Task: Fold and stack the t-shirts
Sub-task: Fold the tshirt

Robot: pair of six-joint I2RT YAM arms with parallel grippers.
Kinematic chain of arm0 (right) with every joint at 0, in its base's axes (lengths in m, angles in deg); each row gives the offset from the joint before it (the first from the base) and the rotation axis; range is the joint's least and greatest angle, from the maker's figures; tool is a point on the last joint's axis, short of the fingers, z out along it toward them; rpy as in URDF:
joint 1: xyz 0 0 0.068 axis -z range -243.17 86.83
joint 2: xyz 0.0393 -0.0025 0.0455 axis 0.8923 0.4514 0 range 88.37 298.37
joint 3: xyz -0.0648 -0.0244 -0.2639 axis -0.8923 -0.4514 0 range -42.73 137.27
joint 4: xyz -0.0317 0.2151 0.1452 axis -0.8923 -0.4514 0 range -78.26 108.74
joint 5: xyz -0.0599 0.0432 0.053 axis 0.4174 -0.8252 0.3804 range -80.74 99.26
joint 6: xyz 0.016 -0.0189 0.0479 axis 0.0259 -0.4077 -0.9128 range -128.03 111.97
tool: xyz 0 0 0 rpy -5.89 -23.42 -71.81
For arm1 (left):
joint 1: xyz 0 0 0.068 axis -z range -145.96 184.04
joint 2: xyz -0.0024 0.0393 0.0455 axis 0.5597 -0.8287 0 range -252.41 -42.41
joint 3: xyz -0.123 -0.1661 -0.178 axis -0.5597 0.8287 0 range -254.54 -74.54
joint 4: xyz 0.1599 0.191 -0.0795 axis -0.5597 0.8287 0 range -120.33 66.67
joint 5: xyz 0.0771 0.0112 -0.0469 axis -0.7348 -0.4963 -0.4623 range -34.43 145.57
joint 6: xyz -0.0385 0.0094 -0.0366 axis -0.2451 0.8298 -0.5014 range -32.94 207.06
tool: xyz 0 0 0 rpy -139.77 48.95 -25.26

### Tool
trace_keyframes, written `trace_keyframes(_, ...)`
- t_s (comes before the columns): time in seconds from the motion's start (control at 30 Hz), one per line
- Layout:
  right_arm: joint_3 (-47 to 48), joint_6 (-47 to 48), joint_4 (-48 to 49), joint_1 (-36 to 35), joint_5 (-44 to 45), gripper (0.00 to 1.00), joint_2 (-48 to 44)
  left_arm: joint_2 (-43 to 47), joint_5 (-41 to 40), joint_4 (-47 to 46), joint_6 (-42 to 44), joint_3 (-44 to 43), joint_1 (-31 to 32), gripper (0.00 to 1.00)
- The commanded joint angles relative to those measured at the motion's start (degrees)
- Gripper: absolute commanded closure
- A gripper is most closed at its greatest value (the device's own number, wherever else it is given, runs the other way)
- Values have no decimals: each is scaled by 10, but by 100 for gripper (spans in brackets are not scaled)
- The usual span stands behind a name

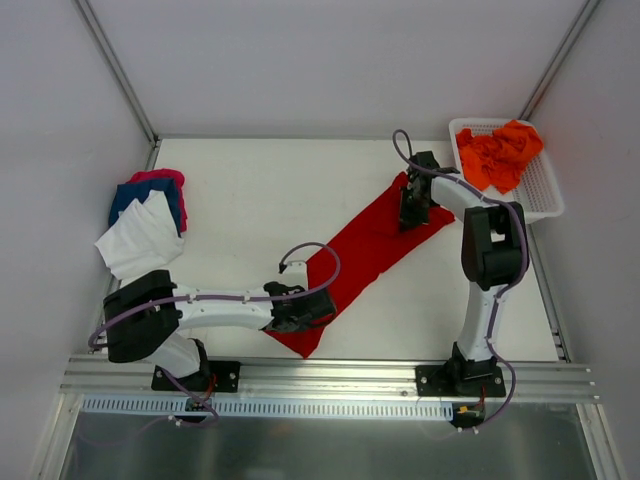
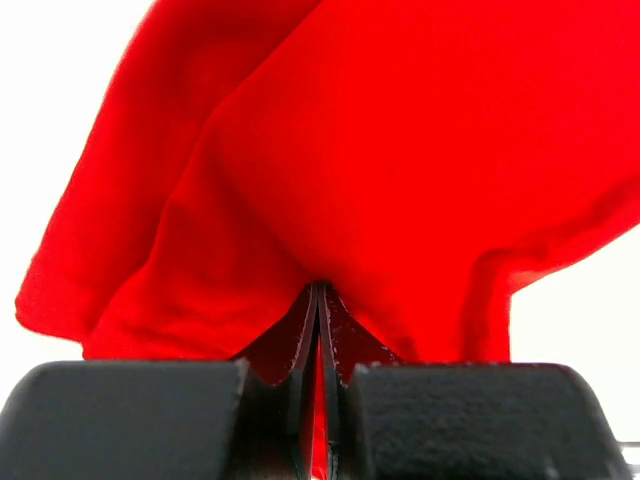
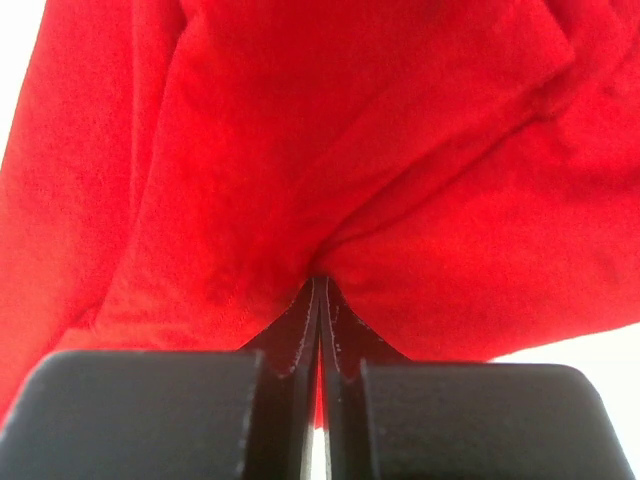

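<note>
The deep red t-shirt (image 1: pixel 367 250) is stretched as a long diagonal band across the table, from near left to far right. My left gripper (image 1: pixel 318 307) is shut on its near end; in the left wrist view the cloth (image 2: pixel 380 170) is pinched between the closed jaws (image 2: pixel 320 300). My right gripper (image 1: pixel 412 212) is shut on its far end; in the right wrist view the cloth (image 3: pixel 330 150) bunches at the closed jaws (image 3: pixel 320 290). Orange t-shirts (image 1: pixel 498 153) lie in the basket. White (image 1: pixel 140 238), blue (image 1: pixel 132 195) and pink (image 1: pixel 160 177) tees are piled at the left.
The white mesh basket (image 1: pixel 545 195) stands at the far right corner. Metal frame posts run along the back corners. The aluminium rail (image 1: pixel 330 375) borders the near edge.
</note>
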Motion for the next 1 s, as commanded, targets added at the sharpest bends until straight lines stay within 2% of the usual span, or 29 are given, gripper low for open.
trace_keyframes(0.0, 40, -2, -21, -2, 0, 100, 18, -51, 49, -18, 10, -25, 6, 100)
trace_keyframes(0.07, 62, -1, -27, -3, -4, 100, 37, -70, 67, -31, 20, -36, 16, 100)
trace_keyframes(0.23, 114, 2, -43, -4, -12, 100, 73, -93, 138, -138, 47, -51, 31, 100)
trace_keyframes(0.57, 277, 11, -111, -19, -27, 100, 157, -117, 181, -147, 34, -125, 98, 100)
trace_keyframes(0.73, 363, 14, -135, -29, -52, 99, 211, -115, 184, -147, 40, -151, 107, 100)
trace_keyframes(0.87, 403, 15, -142, -35, -68, 100, 238, -114, 180, -147, 53, -169, 109, 100)
trace_keyframes(0.97, 388, 15, -133, -38, -51, 99, 221, -98, 166, -147, 69, -181, 109, 100)
